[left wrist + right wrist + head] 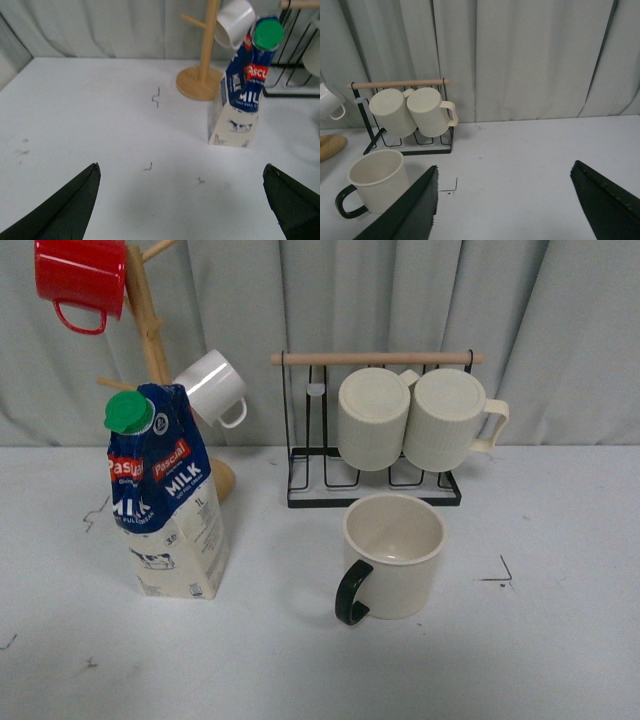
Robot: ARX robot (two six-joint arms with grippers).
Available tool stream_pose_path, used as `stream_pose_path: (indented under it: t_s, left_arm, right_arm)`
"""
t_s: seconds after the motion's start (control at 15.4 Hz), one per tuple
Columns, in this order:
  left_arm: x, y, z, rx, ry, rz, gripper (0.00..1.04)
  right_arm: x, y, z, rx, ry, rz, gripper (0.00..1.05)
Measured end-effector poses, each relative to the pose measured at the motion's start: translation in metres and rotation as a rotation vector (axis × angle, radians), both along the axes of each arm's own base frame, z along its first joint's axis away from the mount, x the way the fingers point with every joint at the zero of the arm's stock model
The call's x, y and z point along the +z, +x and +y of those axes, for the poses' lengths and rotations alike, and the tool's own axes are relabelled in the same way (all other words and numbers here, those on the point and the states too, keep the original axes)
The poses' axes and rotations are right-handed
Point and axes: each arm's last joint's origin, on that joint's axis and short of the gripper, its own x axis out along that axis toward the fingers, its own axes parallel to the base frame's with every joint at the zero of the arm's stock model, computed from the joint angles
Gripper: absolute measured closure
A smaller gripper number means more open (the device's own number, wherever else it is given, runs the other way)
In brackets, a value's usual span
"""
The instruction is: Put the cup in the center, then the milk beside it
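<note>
Milk carton (237, 100) stands ahead of my wide-open left gripper (181, 167); the cup (393, 555) sits mid-table.

Nearest me, both tools are spread and empty, and the right gripper (505, 167) has the cup just past one finger. The carton is upright, left of the cup and well apart, with bare table (560, 640) between, so I judge the left arm nearer. The wooden mug tree (150, 330) crowds close behind the carton, and the wire rack (375, 490) backs the cup.
</note>
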Motion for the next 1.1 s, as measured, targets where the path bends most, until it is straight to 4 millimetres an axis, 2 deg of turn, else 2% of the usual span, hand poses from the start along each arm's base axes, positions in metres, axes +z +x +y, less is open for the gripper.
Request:
stream_pose_path:
  t_s: [0.13, 0.32, 0.45, 0.58, 0.84, 1.1]
  left_arm:
    - [0.007, 0.021, -0.006, 0.033, 0.024, 0.046, 0.07]
    - [0.014, 0.064, -0.021, -0.06, 0.01, 0.042, 0.07]
    - [0.009, 0.095, -0.037, -0.126, 0.013, 0.067, 0.07]
    - [0.001, 0.117, -0.051, -0.192, 0.015, 0.105, 0.07]
    - [-0.013, 0.151, -0.065, -0.252, 0.017, 0.161, 0.07]
    - [-0.024, 0.185, -0.066, -0.23, 0.044, 0.164, 0.07]
  right_arm:
    - [0.0, 0.0, 0.0, 0.001, -0.001, 0.0, 0.05]
    - [0.0, 0.0, 0.0, 0.002, -0.001, 0.0, 0.06]
    - [0.0, 0.0, 0.0, 0.002, -0.001, 0.0, 0.06]
    - [0.0, 0.0, 0.0, 0.002, -0.001, 0.0, 0.06]
    - [0.0, 0.0, 0.0, 0.002, -0.001, 0.0, 0.06]
    - [0.0, 0.0, 0.0, 0.002, -0.001, 0.0, 0.06]
